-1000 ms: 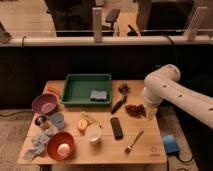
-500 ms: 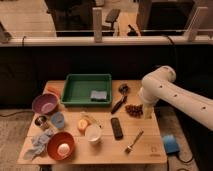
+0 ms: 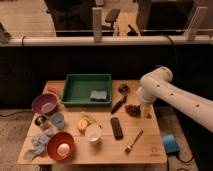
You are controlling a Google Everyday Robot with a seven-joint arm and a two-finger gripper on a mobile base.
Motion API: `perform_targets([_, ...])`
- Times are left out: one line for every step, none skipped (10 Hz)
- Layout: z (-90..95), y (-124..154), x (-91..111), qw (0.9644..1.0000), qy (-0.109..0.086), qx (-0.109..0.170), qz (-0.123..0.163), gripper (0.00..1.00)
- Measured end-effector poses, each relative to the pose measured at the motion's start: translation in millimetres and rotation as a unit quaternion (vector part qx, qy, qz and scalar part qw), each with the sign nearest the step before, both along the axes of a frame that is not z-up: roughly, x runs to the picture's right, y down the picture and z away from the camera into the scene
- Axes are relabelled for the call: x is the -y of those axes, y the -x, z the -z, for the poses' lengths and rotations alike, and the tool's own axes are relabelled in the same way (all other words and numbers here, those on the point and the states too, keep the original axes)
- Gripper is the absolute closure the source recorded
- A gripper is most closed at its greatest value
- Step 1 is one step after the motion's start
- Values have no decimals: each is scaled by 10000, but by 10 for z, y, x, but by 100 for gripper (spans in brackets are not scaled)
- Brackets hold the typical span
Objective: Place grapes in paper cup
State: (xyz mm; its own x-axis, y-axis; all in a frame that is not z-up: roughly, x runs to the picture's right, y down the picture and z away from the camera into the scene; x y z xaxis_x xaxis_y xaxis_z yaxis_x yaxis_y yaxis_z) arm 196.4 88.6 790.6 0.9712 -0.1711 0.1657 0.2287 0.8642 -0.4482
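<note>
Here, grapes (image 3: 133,110) just beside hand (image 3: 145,112), well apart from paper cup (image 3: 93,134).

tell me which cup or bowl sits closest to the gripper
The white paper cup. The gripper hangs by the grapes at the right; the red bowl, purple bowl and light-blue cup all lie farther left.
</note>
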Motion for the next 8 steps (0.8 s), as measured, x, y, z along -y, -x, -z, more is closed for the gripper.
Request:
perform_targets([-60,-13,-42,10000,24,23,-17,20])
perform_targets([-121,0,-52,10000,41,69,-40,20])
perform_targets([-183,9,-35,9999,55,104,-53,20])
perform_targets([-231,0,-34,9999,83,123,-86,20])
perform_targets([-302,-18,-55,9998,117,135,-118,20])
perform_targets([-377,-7,-75,9997,148,171,-136,20])
perform_targets([-430,-24,-94,9995,178,196,-170,20])
perform_targets([-506,-61,-133,9993,223,207,-211,20])
